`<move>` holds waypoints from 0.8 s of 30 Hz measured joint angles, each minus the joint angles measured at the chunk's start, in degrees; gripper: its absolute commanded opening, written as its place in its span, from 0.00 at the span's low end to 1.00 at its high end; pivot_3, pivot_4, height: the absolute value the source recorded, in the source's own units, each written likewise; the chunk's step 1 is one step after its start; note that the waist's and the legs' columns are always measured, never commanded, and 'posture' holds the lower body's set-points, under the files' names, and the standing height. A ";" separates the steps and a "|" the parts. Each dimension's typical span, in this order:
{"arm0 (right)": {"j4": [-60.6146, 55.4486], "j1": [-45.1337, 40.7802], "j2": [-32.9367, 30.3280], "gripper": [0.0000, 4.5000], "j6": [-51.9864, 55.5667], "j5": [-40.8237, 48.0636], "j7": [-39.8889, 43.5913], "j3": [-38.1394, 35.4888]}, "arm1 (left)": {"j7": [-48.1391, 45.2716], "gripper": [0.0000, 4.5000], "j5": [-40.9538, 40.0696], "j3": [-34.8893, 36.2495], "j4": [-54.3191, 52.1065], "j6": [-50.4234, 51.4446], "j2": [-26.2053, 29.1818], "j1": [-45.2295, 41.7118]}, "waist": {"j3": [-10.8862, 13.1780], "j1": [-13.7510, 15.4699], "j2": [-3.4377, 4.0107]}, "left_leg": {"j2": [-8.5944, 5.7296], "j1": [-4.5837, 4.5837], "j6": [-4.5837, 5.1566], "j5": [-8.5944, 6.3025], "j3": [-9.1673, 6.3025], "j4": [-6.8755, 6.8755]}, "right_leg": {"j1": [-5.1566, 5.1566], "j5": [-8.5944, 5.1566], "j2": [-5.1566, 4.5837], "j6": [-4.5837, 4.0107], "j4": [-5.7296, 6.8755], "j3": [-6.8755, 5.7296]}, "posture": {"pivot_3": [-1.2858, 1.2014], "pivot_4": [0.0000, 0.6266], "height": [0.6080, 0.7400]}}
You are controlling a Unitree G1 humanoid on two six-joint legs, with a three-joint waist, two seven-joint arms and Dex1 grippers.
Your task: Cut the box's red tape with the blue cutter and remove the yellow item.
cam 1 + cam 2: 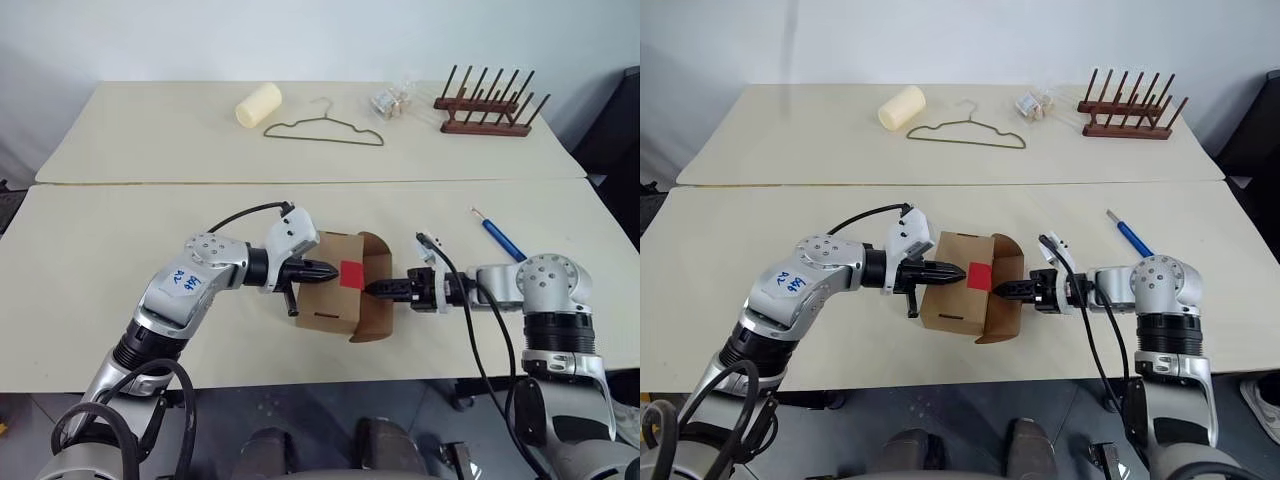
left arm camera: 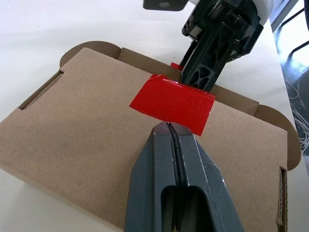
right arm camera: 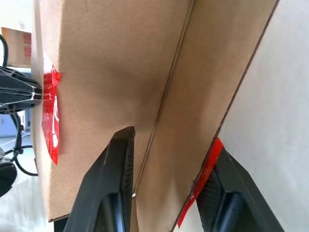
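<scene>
The brown box [image 1: 335, 290] stands in the middle of the near table, with the red tape [image 1: 351, 272] on its top by the right edge. My left gripper [image 1: 330, 269] is shut, and its tip rests on the box top right at the tape [image 2: 173, 104]. From the right, my right gripper [image 1: 370, 289] reaches the box's curved end flap [image 1: 378, 290]. In the right wrist view its fingers [image 3: 116, 183] straddle that cardboard flap and close on it. The blue cutter [image 1: 500, 238] lies on the table to the right, apart from both grippers. The yellow item is in plain view on the far table.
On the far table lie a cream roll [image 1: 258, 104], a wire hanger [image 1: 325, 130], a clear packet [image 1: 388, 102] and a wooden peg rack [image 1: 488, 110]. A seam [image 1: 300, 183] splits the two tables.
</scene>
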 measured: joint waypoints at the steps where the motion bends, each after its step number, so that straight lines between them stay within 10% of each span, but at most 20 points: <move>1: 0.56 -0.21 -0.01 0.10 0.00 -0.52 -0.01 0.04 | 0.03 0.00 -0.02 0.00 0.04 0.00 -0.01 0.00 | 0.00 -0.01 0.00 | 0.00 0.00 0.00 0.00 0.00 0.00 | 0.00 0.00 0.00 0.00 0.00 0.01 | 0.52 0.24 1.00; 12: 3.09 -2.96 -4.55 0.01 0.81 0.82 0.78 2.66 | 2.04 0.00 -0.01 0.11 2.55 -1.56 -4.48 -0.14 | 0.00 0.73 0.08 | -0.04 -0.11 0.23 0.14 -0.02 0.00 | 0.00 0.03 -0.28 -0.01 -0.08 0.06 | 0.52 0.24 1.00; 24: 8.41 -18.97 -32.64 0.01 0.83 6.38 2.52 20.38 | 6.31 0.00 3.70 -4.19 18.12 -15.58 -21.43 -5.54 | 0.10 2.22 0.20 | -0.57 -1.15 0.45 0.18 -0.04 -0.12 | -0.33 0.31 -0.31 0.45 -1.01 -0.43 | 0.52 0.24 1.00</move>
